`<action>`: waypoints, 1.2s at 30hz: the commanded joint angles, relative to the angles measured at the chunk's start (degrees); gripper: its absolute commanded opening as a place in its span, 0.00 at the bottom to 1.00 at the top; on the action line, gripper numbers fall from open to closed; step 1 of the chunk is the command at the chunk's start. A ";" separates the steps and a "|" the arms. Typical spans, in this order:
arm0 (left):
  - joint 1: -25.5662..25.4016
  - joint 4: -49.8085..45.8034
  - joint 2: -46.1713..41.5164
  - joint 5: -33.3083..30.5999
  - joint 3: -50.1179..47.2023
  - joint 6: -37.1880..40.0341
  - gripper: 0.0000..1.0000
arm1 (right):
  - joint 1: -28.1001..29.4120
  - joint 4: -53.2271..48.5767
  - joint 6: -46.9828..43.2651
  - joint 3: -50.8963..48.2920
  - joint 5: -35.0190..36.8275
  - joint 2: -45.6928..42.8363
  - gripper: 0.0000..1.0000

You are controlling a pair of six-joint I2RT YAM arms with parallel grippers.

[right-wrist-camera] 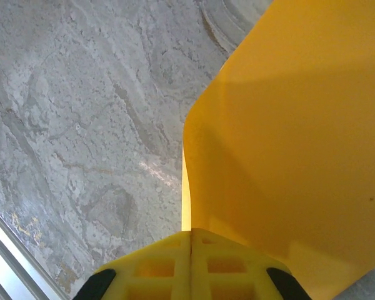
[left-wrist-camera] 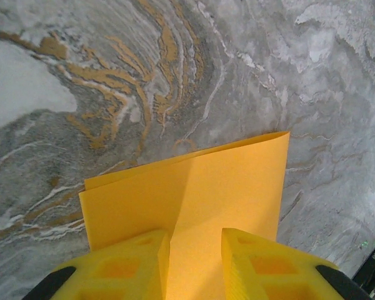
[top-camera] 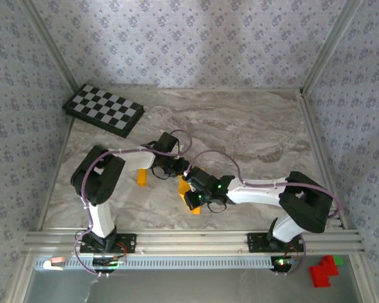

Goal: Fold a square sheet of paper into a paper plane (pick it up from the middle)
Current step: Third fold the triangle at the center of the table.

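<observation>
The right hand [right-wrist-camera: 191,237] is clamped tight on an edge of the square sheet of paper [right-wrist-camera: 300,144], which curls above the table [right-wrist-camera: 81,112]. Beyond it, the left hand [left-wrist-camera: 195,240] has its fingers [left-wrist-camera: 269,265] parted, with the creased sheet between them.

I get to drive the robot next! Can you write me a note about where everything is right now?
Left gripper: fingers apart around an edge of the square sheet of paper, not pinching.
Right gripper: shut on the sheet, holding it above the marble table.
Done: sheet picked up; it looks folded once.
Left: the remaining plane folds.
</observation>
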 commanded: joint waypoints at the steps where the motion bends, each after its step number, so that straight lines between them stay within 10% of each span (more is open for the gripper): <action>1: -0.33 -2.07 1.54 -0.77 1.22 0.34 0.28 | -0.68 0.32 0.67 -0.68 -0.36 -0.09 0.06; 36: -0.33 -1.98 2.57 -2.85 -1.75 1.12 0.27 | -8.83 1.02 -4.21 -2.72 -5.78 0.10 0.07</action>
